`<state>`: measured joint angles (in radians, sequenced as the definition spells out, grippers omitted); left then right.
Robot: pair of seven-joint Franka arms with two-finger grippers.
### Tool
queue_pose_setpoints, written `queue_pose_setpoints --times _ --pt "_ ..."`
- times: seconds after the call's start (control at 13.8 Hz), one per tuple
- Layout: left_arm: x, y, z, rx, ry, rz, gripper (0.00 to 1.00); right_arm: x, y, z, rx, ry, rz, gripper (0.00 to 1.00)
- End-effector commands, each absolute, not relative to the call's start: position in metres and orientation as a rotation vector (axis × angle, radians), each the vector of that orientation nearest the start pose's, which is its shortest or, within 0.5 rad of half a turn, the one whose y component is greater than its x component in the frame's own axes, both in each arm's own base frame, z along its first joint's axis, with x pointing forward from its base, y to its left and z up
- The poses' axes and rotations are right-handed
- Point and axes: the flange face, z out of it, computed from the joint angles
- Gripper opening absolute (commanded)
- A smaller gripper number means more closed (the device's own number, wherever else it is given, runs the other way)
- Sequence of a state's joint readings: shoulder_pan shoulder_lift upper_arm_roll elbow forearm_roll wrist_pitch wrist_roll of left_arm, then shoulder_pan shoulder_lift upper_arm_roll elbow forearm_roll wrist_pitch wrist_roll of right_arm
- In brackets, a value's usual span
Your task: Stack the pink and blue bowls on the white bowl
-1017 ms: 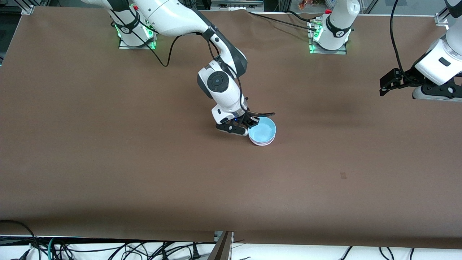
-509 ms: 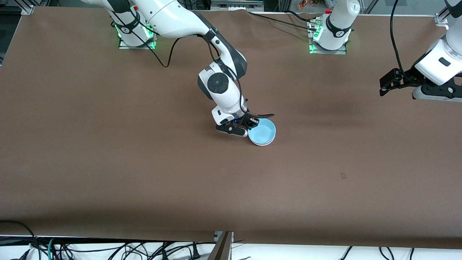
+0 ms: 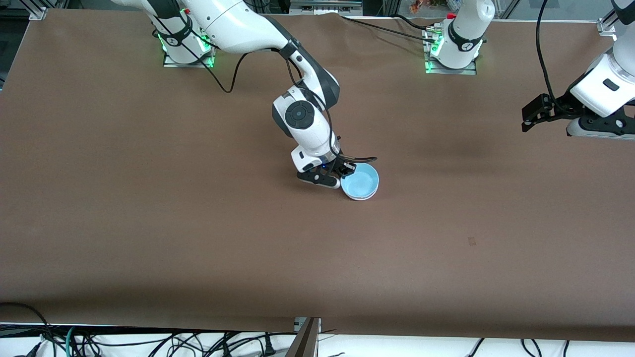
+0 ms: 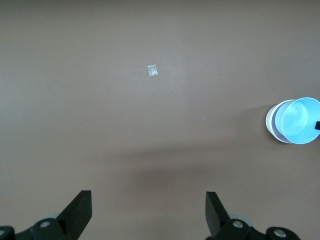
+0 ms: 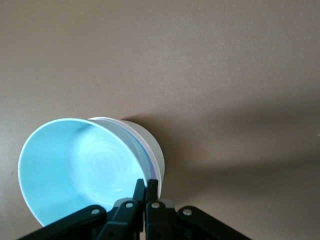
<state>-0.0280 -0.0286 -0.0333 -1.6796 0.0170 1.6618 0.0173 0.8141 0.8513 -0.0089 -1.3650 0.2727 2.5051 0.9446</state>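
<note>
Blue bowl nested atop pink+white stack, mid-table, upright, rim in right gripper.

The blue bowl now sits lower and squarer in the stack than a second ago, shifted slightly toward the right arm's end of the table. The pink rim that peeked out beneath it earlier is almost covered. The right gripper, pinching the blue bowl's rim, has come down a little with it.
</note>
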Motion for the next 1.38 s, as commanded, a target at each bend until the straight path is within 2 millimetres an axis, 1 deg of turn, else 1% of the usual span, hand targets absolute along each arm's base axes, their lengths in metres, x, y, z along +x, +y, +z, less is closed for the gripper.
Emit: queue_pose_setpoints --times 0.0,0.07,0.15,0.22,0.29,0.36,0.44,0.51,0.65,0.73,0.8,0.87,0.94,1.09,1.16,1.24,1.31 --pt "0.553 -0.033 0.599 -3.124 0.153 -0.029 1.00 0.532 0.557 0.231 -2.745 0.471 -0.085 0.00" --pt "0.553 -0.033 0.599 -3.124 0.153 -0.029 1.00 0.532 0.557 0.229 -2.745 0.474 -0.086 0.00" --pt "0.554 -0.033 0.599 -3.124 0.150 -0.027 1.00 0.532 0.557 0.231 -2.743 0.473 -0.086 0.21" --pt "0.553 -0.032 0.599 -3.124 0.148 -0.029 1.00 0.533 0.556 0.231 -2.741 0.476 -0.086 0.52" --pt "0.553 -0.032 0.599 -3.124 0.148 -0.029 1.00 0.534 0.556 0.234 -2.738 0.476 -0.089 1.00" --pt "0.554 -0.031 0.599 -3.124 0.146 -0.027 1.00 0.536 0.555 0.238 -2.736 0.474 -0.089 1.00" --pt "0.553 -0.032 0.599 -3.124 0.150 -0.029 1.00 0.543 0.556 0.253 -2.714 0.482 -0.096 1.00" --pt "0.553 -0.032 0.599 -3.124 0.150 -0.029 1.00 0.547 0.554 0.261 -2.725 0.483 -0.076 1.00" --pt "0.554 -0.032 0.599 -3.124 0.150 -0.027 1.00 0.562 0.549 0.294 -2.760 0.466 -0.024 1.00" --pt "0.554 -0.032 0.599 -3.124 0.150 -0.027 1.00 0.572 0.541 0.309 -2.780 0.467 -0.004 1.00" --pt "0.553 -0.032 0.599 -3.124 0.150 -0.029 1.00 0.578 0.532 0.325 -2.811 0.424 0.012 1.00" --pt "0.553 -0.031 0.599 -3.124 0.146 -0.029 1.00 0.580 0.522 0.337 -2.862 0.329 0.021 1.00" --pt "0.554 -0.031 0.599 -3.124 0.146 -0.027 1.00 0.588 0.504 0.356 -2.905 0.250 0.009 1.00" --pt "0.554 -0.031 0.599 -3.124 0.146 -0.027 1.00 0.598 0.472 0.381 -2.968 0.144 0.043 1.00" --pt "0.554 -0.031 0.599 -3.124 0.146 -0.027 1.00 0.602 0.455 0.398 -2.988 0.081 0.063 1.00" --pt "0.554 -0.030 0.599 -3.124 0.143 -0.027 1.00 0.608 0.434 0.413 -3.006 0.009 0.085 1.00" --pt "0.554 -0.030 0.599 -3.124 0.143 -0.027 1.00 0.613 0.408 0.429 -3.024 -0.066 0.120 1.00"
